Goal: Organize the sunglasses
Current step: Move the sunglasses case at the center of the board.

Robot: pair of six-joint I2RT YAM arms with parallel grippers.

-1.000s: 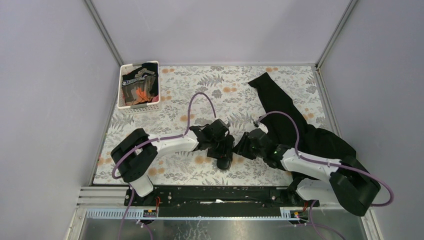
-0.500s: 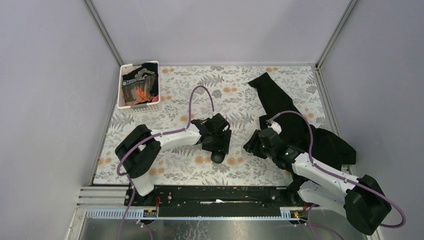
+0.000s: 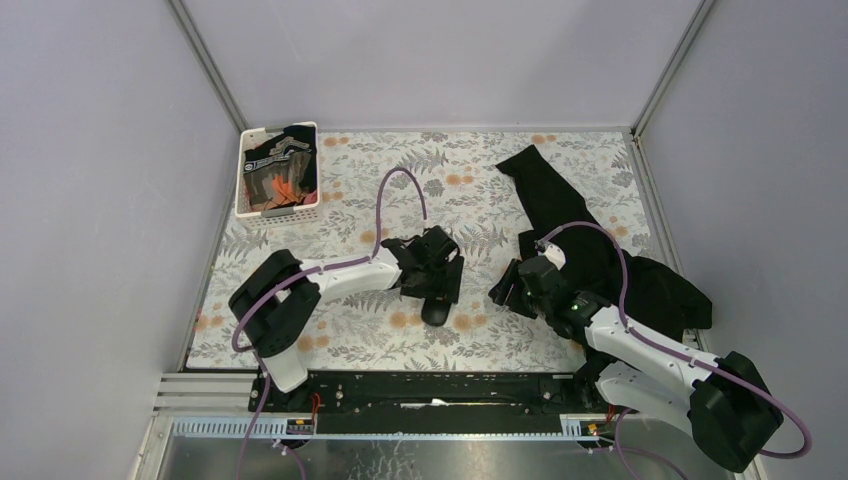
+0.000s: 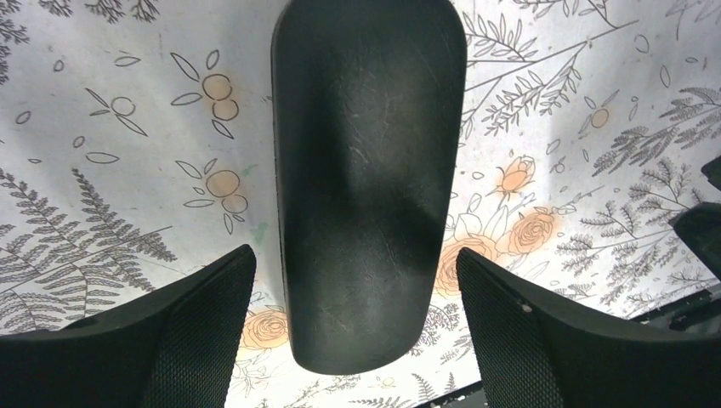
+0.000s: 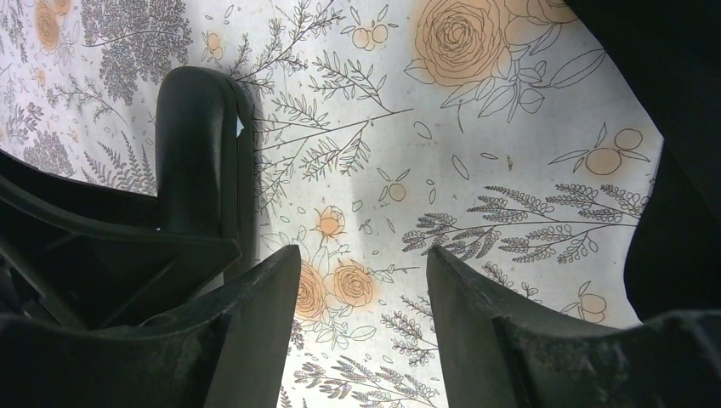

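We see the left pincer (image 3: pixel 436 288) near the middle of the flower-printed tabletop (image 3: pixel 400 190), standing over a black oblong glasses case (image 3: pixel 437 312). In the left wrist view its jaws are wide. One finger (image 4: pixel 195 331) sits at 7 o'clock and the other at 5 o'clock, and the case (image 4: pixel 367 170) runs up between them toward 12 o'clock. A strip of tabletop shows on each side of the case, so we judge that neither finger touches it. The case is shut and lies flat.

The right pincer (image 3: pixel 500 290) hangs just to the 3 o'clock side of the case, apart from it. In its own wrist view the jaws of the right pincer (image 5: pixel 364 255) are parted, with only printed tabletop between them. The case (image 5: pixel 200 144) stands at 9 o'clock in that view, and black cloth is at 3 o'clock.

The sunglasses show in none of the views, and we cannot tell where they are.

From above, a white basket (image 3: pixel 245 170) holding dark things sits at 10 o'clock. A black garment (image 3: pixel 560 215) sprawls from 1 o'clock down to 4 o'clock.
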